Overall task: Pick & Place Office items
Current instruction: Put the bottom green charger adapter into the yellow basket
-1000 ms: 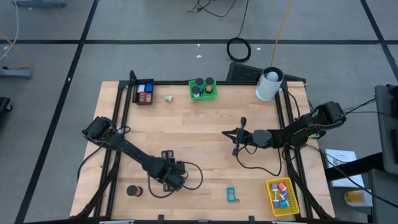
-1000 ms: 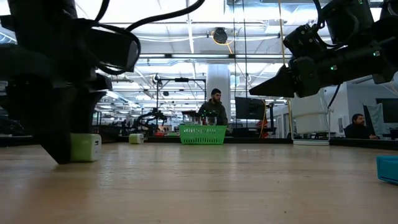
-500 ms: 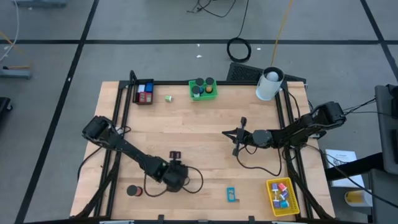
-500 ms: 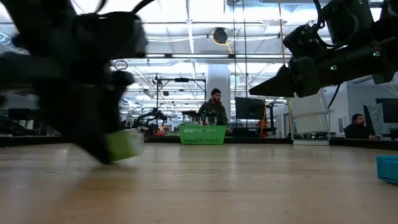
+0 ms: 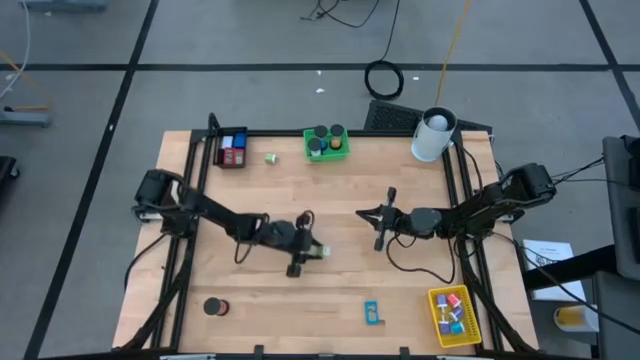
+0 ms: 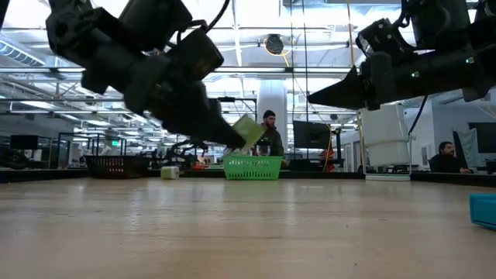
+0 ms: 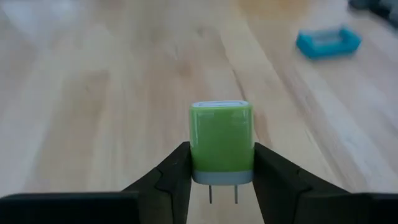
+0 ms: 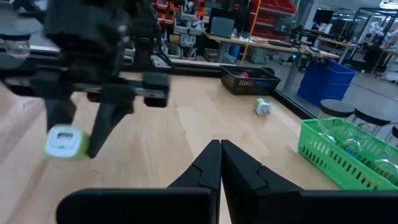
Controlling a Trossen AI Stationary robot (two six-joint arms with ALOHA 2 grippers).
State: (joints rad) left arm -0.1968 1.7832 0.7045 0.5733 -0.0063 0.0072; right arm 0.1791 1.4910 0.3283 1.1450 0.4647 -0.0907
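Your left gripper (image 5: pixel 308 252) is clamped on a small green plug adapter (image 7: pixel 221 142), its two fingers (image 7: pixel 175 177) pressing the sides and the metal prongs pointing back between them. The adapter hangs clear of the table (image 5: pixel 330 205), near its middle. The hold looks square, so carry it level and avoid quick wrist turns that could twist it loose. A second green adapter (image 5: pixel 271 158) lies at the far side between the black bin (image 5: pixel 232 149) and the green bin (image 5: pixel 326 143); which bin suits yours is a judgement, so choose before travelling. Your right gripper (image 5: pixel 380 218) waits closed and empty, right of centre; route the left arm around it.
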